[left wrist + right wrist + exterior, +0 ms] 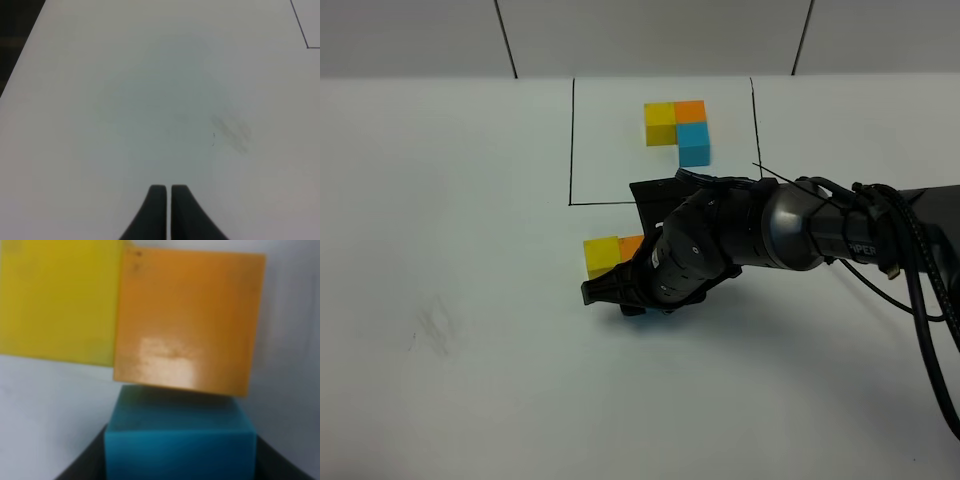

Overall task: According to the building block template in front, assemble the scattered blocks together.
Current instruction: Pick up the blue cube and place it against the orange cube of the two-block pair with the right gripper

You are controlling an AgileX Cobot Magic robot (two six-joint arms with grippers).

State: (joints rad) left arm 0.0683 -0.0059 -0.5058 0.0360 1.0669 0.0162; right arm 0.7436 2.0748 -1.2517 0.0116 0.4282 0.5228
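Right jaws grasp the light blue cube (179,445); left jaws clenched; arm lettering (866,248) perhaps reads "PER".

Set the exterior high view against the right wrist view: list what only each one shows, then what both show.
Only exterior high: the building block template in its black frame, and the right arm. Only right wrist: the light blue cube seen plainly, gripped by the right hand and up against the orange cube. Both: the orange cube touching the yellow cube side by side.
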